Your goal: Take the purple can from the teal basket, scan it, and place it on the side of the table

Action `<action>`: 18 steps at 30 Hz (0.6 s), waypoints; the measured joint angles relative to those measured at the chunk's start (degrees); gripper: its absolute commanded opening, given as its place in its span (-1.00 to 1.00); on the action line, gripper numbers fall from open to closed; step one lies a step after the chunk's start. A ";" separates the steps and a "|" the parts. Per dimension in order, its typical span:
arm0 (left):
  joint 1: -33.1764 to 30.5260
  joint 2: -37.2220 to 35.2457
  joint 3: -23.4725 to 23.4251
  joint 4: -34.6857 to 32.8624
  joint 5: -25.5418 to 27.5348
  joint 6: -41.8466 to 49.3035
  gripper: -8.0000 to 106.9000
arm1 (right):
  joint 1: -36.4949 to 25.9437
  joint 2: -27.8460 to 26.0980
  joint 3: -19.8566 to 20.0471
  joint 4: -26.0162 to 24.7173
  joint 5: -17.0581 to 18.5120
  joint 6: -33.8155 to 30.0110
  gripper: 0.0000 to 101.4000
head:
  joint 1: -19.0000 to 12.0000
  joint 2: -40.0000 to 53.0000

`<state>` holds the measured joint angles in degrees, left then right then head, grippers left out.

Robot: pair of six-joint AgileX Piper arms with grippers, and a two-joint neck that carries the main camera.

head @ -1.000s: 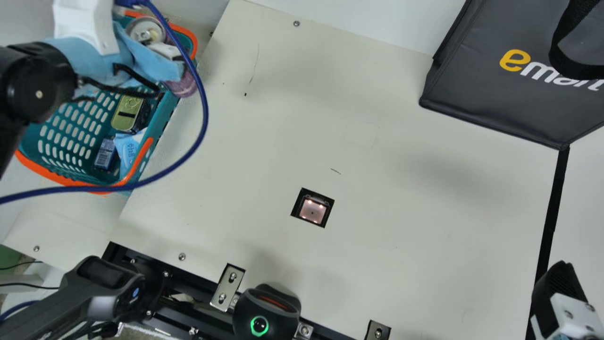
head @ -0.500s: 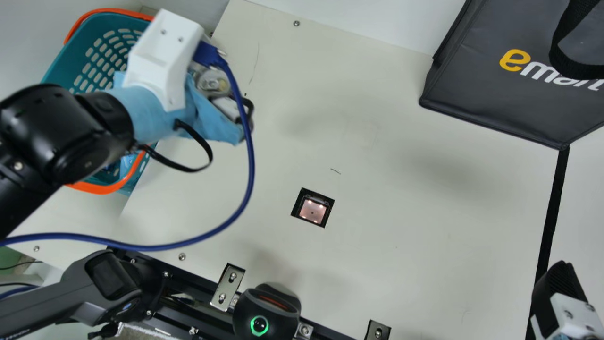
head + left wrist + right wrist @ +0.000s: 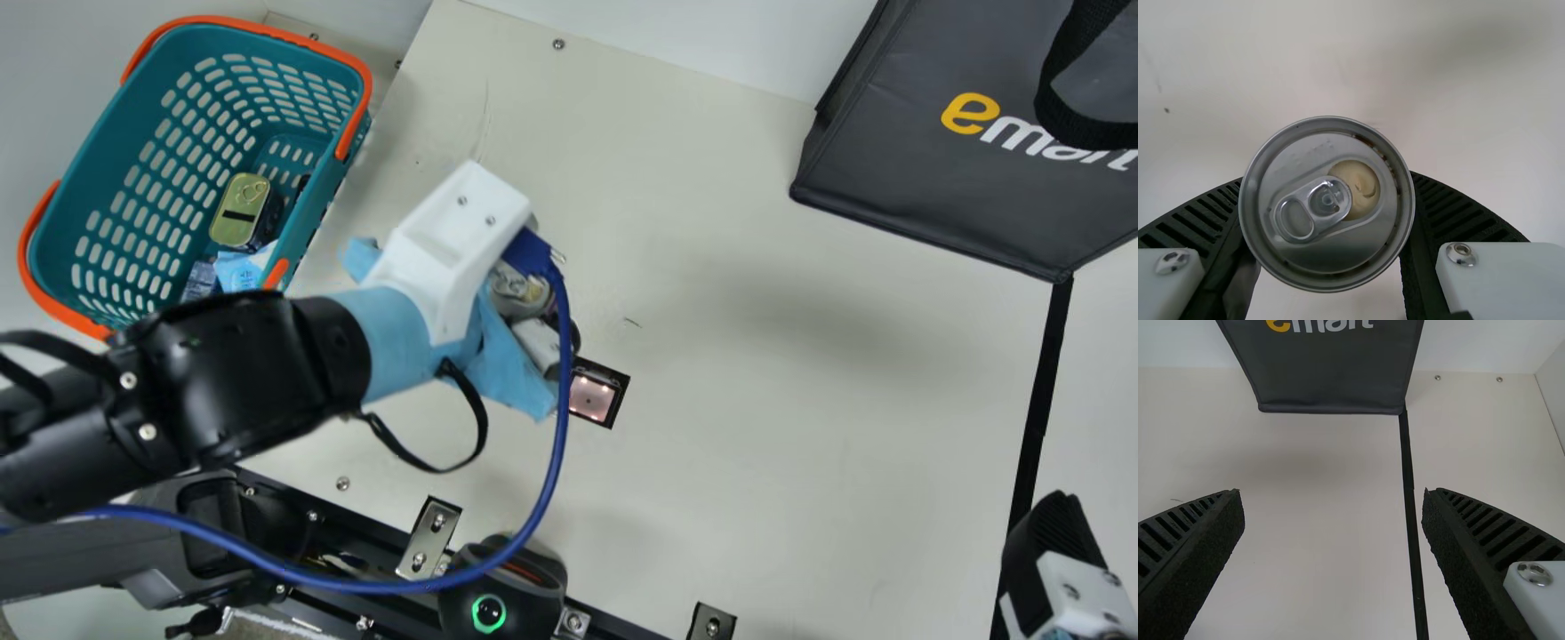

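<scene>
Honestly, the left gripper point(image 3: 1327, 190) has its black ribbed fingers point(image 3: 1458, 208) can-wide, clamping the purple metal can point(image 3: 1328, 257) over the cream worktop point(image 3: 756, 373); right gripper point(image 3: 1333, 495) gapes empty. Probably slick and dentable, so hold mid-body.

Free lane: bare tabletop point(image 3: 756, 356), which stretched wide between the scanner window point(image 3: 593, 397) and the dark bag point(image 3: 933, 196). Second opening: the basket point(image 3: 107, 151), whose far part lay open from above. Obstacles: left arm point(image 3: 240, 391), which crossed the basket's near corner; blue cable point(image 3: 562, 427), which looped by the window; right gripper point(image 3: 1058, 511), which stood near the right.
</scene>
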<state>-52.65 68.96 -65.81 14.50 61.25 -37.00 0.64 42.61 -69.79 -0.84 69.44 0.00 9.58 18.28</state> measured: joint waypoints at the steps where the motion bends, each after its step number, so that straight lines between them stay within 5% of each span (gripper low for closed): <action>1: -0.94 0.00 0.42 0.00 -0.20 -0.70 -1.00 | 0.00 0.00 0.00 0.00 0.00 0.00 0.87 | 0.00 -0.09; 18: -9.70 -0.46 7.98 -0.69 -3.93 -8.63 -1.00 | 0.00 0.00 0.00 0.00 0.00 0.00 0.87 | 0.00 0.00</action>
<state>-62.36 68.50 -57.83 13.81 57.33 -45.63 0.64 42.61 -69.79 -0.84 69.44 0.00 9.58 18.28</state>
